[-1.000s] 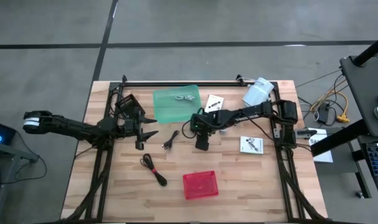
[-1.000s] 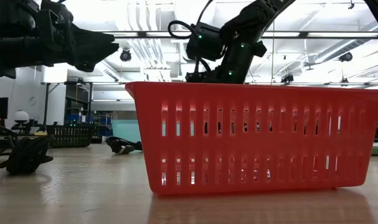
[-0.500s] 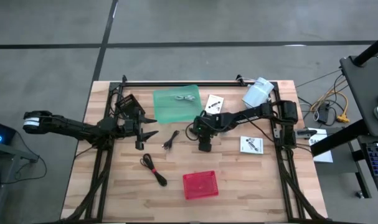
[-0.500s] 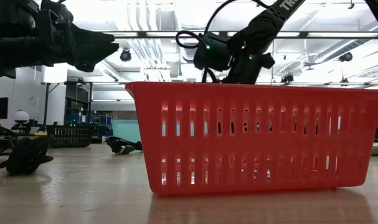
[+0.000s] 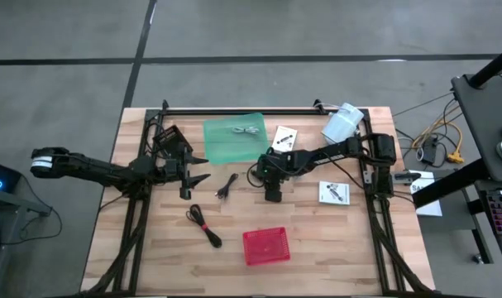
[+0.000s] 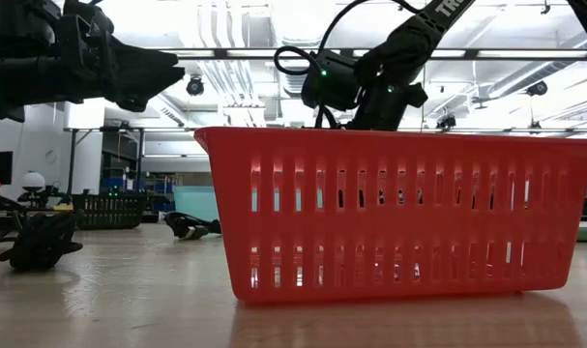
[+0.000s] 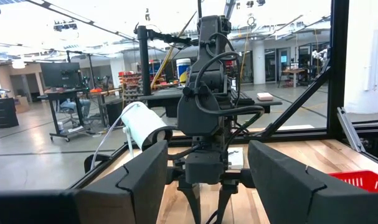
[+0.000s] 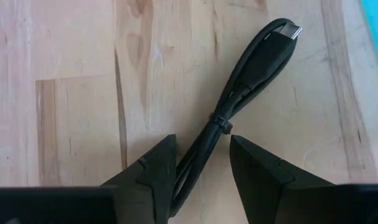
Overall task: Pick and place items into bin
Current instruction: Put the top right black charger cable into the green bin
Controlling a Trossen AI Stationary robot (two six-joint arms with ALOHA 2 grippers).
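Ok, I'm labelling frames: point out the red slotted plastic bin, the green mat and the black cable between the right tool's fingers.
Red slotted plastic bin (image 6: 390, 217): low view, front wall.
Green mat (image 5: 222, 145): high view, bare left part.
Black cable (image 8: 254, 68): right wrist view, doubled-over middle.

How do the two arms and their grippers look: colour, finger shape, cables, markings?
Both arms are black and slim-jointed. The left arm ends in a white cap at its base; the left gripper has wedge-shaped pointed fingers. The right gripper has flat angular dark fingers. Looped black cables and small green lights sit on the right arm's wrist.
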